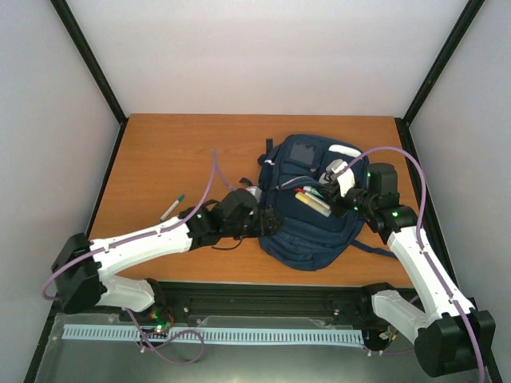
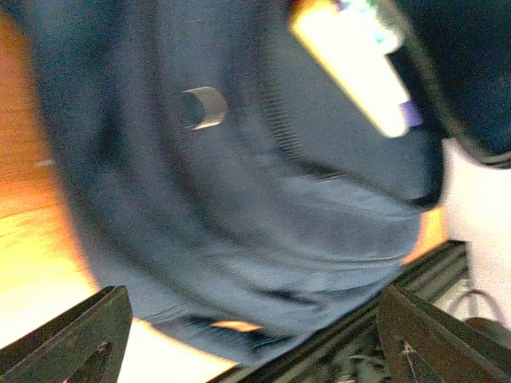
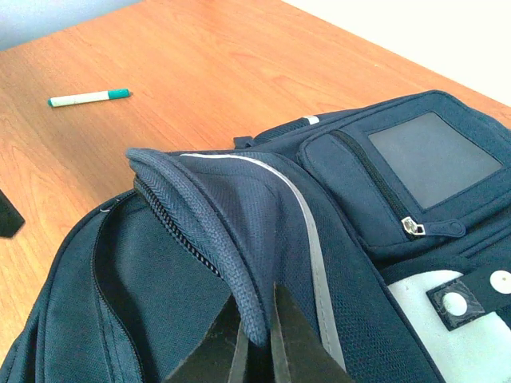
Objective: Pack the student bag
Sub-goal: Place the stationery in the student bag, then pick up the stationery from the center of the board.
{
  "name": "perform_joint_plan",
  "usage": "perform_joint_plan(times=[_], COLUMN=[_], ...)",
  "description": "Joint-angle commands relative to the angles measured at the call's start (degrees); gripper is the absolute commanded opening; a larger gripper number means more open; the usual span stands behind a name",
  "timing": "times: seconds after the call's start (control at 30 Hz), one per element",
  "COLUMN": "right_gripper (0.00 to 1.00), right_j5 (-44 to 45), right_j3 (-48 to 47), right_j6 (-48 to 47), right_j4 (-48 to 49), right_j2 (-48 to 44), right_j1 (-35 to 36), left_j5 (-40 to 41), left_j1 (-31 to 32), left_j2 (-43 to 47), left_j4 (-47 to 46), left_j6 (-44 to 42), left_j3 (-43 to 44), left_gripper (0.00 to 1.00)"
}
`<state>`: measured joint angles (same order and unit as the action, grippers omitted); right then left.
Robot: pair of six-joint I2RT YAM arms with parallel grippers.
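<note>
The student bag (image 1: 307,215) is a navy backpack lying on the wooden table, its main opening held agape. My right gripper (image 1: 342,182) is shut on the bag's zippered opening rim (image 3: 239,295) and lifts that flap (image 3: 263,207). A white marker-like item (image 1: 313,202) and other small things show inside the opening. My left gripper (image 1: 267,221) is open at the bag's left side. In the left wrist view its fingers (image 2: 80,335) stand wide apart, with the bag's blue fabric (image 2: 239,199) close ahead and nothing held. A white item (image 2: 355,64) shows blurred at the top of that view.
A green-capped white marker (image 1: 172,207) lies on the table left of the bag and also shows in the right wrist view (image 3: 88,97). The bag's front pocket with a grey window (image 3: 435,163) faces up. The table's near edge and black rail (image 1: 263,299) lie just below the bag.
</note>
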<state>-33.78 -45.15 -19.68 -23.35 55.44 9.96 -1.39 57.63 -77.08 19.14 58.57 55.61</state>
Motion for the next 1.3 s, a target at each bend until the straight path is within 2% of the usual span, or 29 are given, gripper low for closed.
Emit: perform_joint_plan(times=[0.0,0.13,0.27,0.4,0.6,0.73,0.93,1.1,1.27], right_gripper=[0.03,0.03,0.03,0.03,0.03,0.03,0.03,0.03,0.03], right_j5=[-1.73,-1.49,-1.24,-1.12,-1.09,-1.32,-1.51,-1.55,-1.64], right_j3=[-0.64,-0.75,-0.65,-0.78,-0.72,-0.74,-0.78,-0.83,-0.85], right_j6=[-0.36,-0.39,-0.42,-0.53,-0.44,-0.45,-0.53,-0.71,-0.75], right_j4=[5.03,4.9,4.82,4.81,4.72,4.69,4.63,4.55,4.46], right_j2=[-1.04,-0.93,-1.04,-1.09,-1.45,-1.57,-1.59,-1.56,-1.66], right_j1=[0.0,-0.02,-0.03,-0.08,-0.43,-0.81,-1.05,-1.07,-1.08], left_j5=[2.61,1.82,1.32,-0.35,-5.4,-8.28,-8.25,4.82,16.4], left_j1=[-5.51,-16.25,-25.73,-34.08,-45.44,-48.23,-49.1,-49.27,-49.36], left_j2=[6.22,11.63,13.55,9.66,-1.67,-8.52,-11.58,-10.19,-10.51], left_j4=[12.34,15.67,17.03,18.05,16.67,14.95,14.69,19.41,21.33], left_j6=[-5.12,-5.2,-7.9,-9.54,-11.01,-13.65,-14.88,-11.18,-11.44], left_j3=[-5.41,-10.92,-12.7,-11.89,-10.61,-7.65,-3.59,-0.29,2.97], left_gripper=[0.87,0.89,0.98,1.0,1.0,1.0,1.0,1.0,1.0])
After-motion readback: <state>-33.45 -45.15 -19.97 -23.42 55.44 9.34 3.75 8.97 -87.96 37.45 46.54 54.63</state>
